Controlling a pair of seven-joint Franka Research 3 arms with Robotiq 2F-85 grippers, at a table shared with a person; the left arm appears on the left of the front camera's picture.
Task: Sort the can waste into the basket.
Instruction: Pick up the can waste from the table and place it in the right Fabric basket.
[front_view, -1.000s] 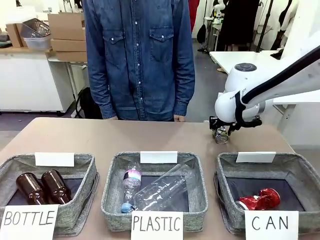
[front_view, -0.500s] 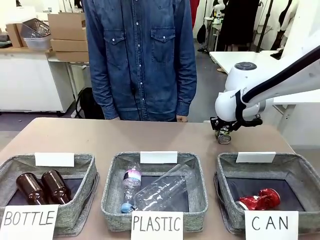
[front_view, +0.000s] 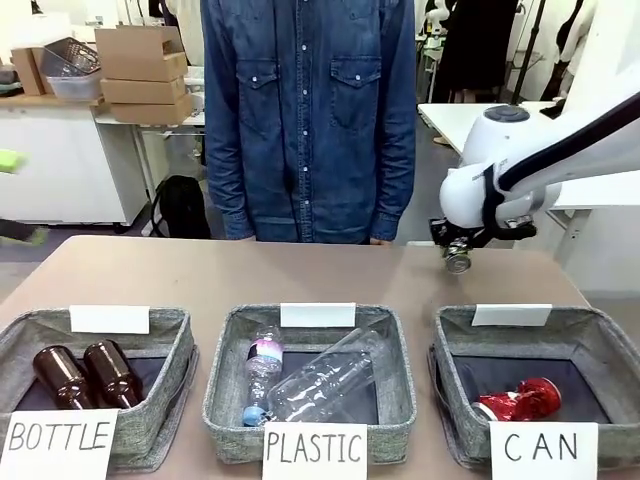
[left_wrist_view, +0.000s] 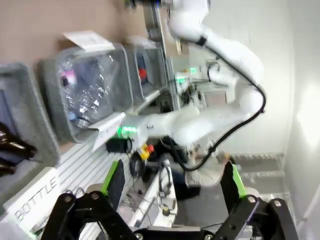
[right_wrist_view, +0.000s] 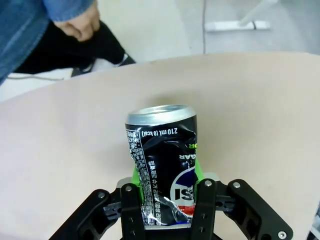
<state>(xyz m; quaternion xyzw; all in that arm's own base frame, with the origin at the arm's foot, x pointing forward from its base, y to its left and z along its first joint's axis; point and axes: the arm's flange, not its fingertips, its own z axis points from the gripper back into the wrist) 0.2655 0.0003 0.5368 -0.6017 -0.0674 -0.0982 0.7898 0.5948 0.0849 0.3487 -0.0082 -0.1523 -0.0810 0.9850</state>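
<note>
My right gripper (front_view: 458, 258) is shut on a dented dark can (right_wrist_view: 162, 160) with a silver top and holds it off the table, beyond the far rim of the grey basket (front_view: 600, 330) marked "CAN". Green pads (right_wrist_view: 135, 177) press both sides of the can. A crushed red can (front_view: 520, 399) lies on that basket's dark floor. In the left wrist view my left gripper (left_wrist_view: 172, 187) stands open with nothing between its fingers, up off the table.
Baskets marked "PLASTIC" (front_view: 225, 370) with clear bottles and "BOTTLE" (front_view: 180, 345) with two brown bottles sit left of the can basket. A person in a denim shirt (front_view: 310, 120) stands at the table's far edge, a hand (right_wrist_view: 77, 22) hanging near it.
My right gripper closed on the dark can and lifted it off the table, moving slightly right. The person shifted to the right.
</note>
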